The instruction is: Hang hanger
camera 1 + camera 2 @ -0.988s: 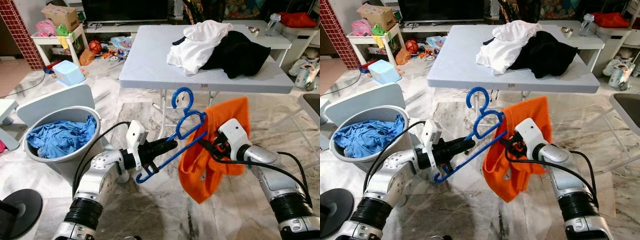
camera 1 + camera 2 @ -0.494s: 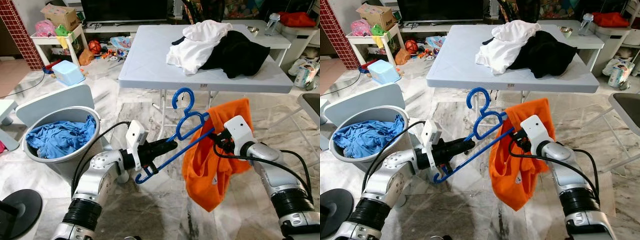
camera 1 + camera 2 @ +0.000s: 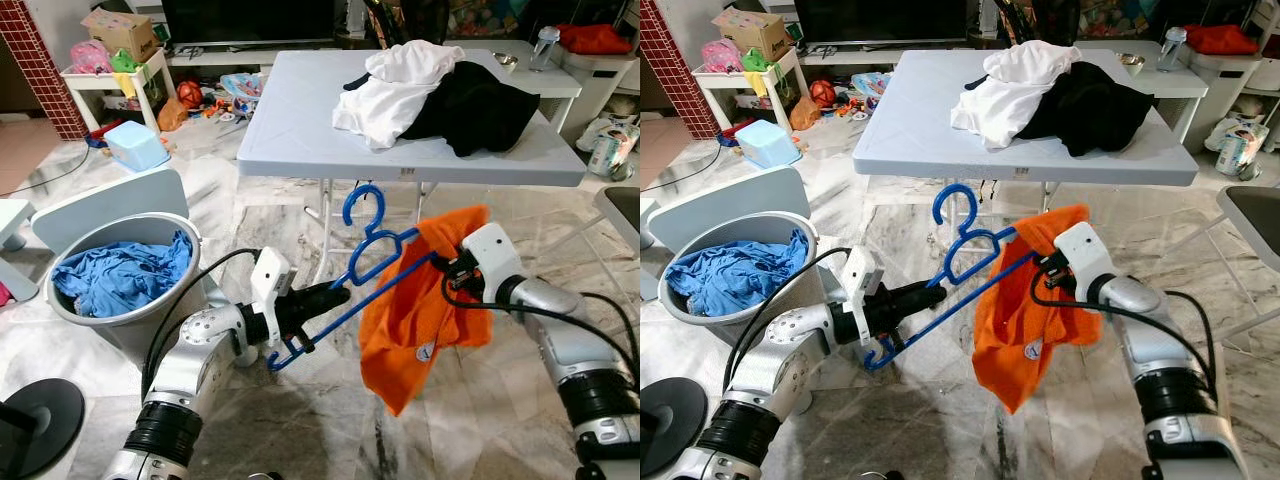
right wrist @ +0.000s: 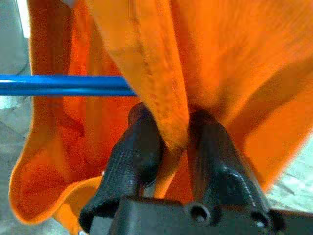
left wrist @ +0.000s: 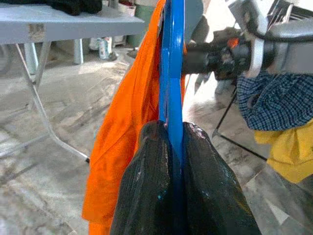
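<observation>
No words come through anywhere. A small round print sits low on the orange garment, too tiny to read. A pale sticker on the front edge of the table, centre of the frame, is blurred. The cardboard box, upper left, shows unreadable markings.

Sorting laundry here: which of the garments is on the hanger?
The orange shirt: it hangs on the blue hanger, pinched by the right gripper. The white and black clothes lie on the table, the blue cloth in the tub.
</observation>
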### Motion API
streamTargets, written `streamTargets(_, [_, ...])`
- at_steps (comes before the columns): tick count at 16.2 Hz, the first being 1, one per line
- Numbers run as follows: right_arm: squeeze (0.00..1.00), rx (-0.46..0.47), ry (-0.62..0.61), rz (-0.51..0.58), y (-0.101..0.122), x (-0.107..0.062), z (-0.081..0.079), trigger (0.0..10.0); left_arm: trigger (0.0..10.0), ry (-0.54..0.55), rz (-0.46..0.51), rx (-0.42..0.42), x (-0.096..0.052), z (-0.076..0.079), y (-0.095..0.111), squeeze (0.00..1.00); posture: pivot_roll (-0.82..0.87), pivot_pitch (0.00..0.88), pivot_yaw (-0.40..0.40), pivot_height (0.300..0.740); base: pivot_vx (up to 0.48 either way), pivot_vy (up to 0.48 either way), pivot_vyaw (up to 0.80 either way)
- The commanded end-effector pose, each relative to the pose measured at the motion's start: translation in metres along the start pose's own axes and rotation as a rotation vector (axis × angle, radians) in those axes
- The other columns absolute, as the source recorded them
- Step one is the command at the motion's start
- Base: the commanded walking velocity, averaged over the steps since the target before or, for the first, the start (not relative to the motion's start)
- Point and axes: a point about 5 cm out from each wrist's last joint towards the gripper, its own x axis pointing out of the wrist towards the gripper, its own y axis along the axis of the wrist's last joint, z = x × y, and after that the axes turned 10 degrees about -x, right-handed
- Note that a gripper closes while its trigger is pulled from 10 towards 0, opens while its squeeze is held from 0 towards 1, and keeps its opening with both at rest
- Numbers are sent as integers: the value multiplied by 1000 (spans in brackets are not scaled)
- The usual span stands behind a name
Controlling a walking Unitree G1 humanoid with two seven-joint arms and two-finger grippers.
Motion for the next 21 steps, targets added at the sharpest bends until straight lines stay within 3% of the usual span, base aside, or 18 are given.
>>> streamTargets(1, [0, -3, 10, 8, 5, 0, 4, 0, 0, 13, 28, 41, -2, -3, 10, 0, -161, 0, 39, 740, 0, 0, 0])
streamTargets(6, [0, 16, -37, 24, 11, -2, 16, 0, 0, 19, -39, 77, -6, -6, 1, 0, -163, 0, 40, 740, 0, 0, 0])
streamTargets(11, [0, 91, -209, 78, 27, 1, 30, 0, 0, 8, -73, 89, -11, -3, -7, 0, -159, 0, 38, 740, 0, 0, 0])
streamTargets(14, [0, 128, -365, 110, 47, 4, 46, 0, 0, -64, -178, 127, -19, 8, -20, 0, -157, 0, 39, 740, 0, 0, 0])
streamTargets(15, [0, 133, -387, 102, 47, 4, 48, 0, 0, -72, -186, 130, -20, 9, -21, 0, -156, 0, 38, 740, 0, 0, 0])
streamTargets(16, [0, 101, -481, 6, 36, 6, 53, 0, 0, -81, -208, 161, -25, 12, -20, 0, -143, 0, 32, 740, 0, 0, 0])
streamTargets(17, [0, 94, -505, -18, 33, 6, 54, 0, 0, -81, -211, 170, -26, 12, -20, 0, -140, 0, 30, 740, 0, 0, 0])
streamTargets(19, [0, 96, -662, -116, 15, -1, 62, 0, 0, -29, -150, 202, -34, 15, -8, 0, -124, 0, 23, 740, 0, 0, 0])
streamTargets(21, [0, 143, -732, -131, 5, -6, 66, 0, 0, 42, -73, 179, -45, 18, -4, 0, -111, 0, 17, 740, 0, 0, 0])
